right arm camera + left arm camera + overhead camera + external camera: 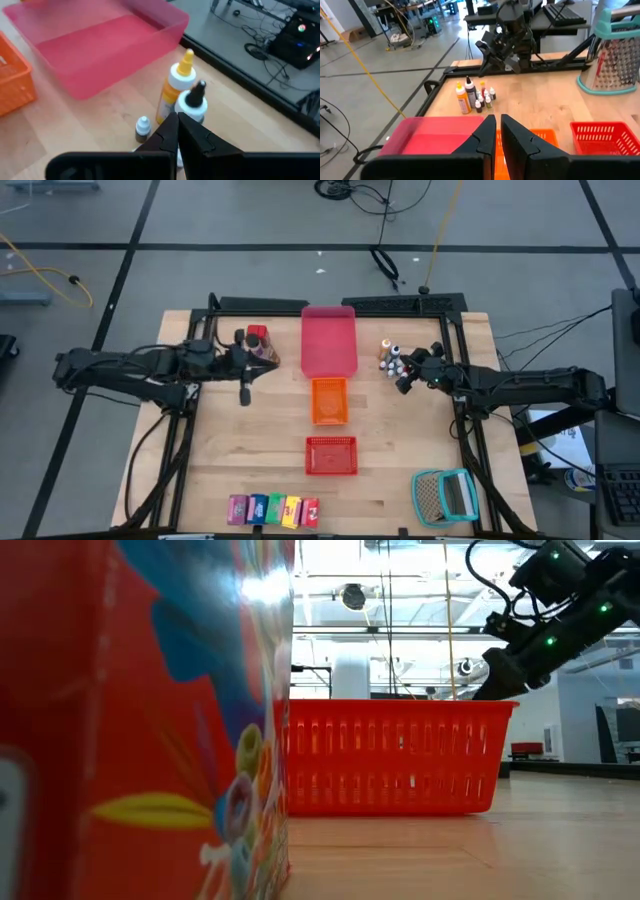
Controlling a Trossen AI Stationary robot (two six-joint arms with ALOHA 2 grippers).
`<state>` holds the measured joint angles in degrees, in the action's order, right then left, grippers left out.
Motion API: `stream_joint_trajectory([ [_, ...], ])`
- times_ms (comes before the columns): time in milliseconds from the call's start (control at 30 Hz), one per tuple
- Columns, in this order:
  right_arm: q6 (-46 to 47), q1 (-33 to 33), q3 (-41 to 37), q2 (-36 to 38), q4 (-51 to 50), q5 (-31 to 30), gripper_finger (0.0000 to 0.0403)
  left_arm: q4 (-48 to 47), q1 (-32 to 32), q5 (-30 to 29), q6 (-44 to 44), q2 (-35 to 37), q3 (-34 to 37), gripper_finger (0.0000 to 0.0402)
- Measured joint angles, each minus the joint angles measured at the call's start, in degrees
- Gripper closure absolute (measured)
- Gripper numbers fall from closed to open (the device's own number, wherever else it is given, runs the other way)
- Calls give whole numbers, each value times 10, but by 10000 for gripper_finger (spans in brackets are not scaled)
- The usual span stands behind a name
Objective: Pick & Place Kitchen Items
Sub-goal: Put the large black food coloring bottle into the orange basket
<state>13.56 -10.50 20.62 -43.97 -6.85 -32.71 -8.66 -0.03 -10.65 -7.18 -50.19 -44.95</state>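
Bottles, yellow-spouted orange and black-capped white, before right gripper with fingers pressed together.

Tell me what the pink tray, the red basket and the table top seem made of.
Pink tray: likely matte, slightly translucent plastic with smooth moulded walls. Red basket: glossy plastic, moulded slotted sides. Table top: pale wood with visible plank grain, probably sealed butcher block.

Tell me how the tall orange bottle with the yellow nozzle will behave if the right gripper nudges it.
The orange bottle is tall and narrow, so it would probably tip rather than slide. Smaller bottles crowd round it, so a fall would likely knock some over. Its rounded body may roll once down. The right gripper is shut beside it.
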Motion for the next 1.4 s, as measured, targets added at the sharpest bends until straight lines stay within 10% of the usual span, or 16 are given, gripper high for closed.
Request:
stream_joint_trajectory([
  [600, -11, -1, -59, 0, 108, 9, 221, 39, 0, 0, 5, -80, 0, 371],
  [1400, -42, -81, -102, -41, 242, 59, 195, 128, 0, 0, 4, -163, 0, 371],
])
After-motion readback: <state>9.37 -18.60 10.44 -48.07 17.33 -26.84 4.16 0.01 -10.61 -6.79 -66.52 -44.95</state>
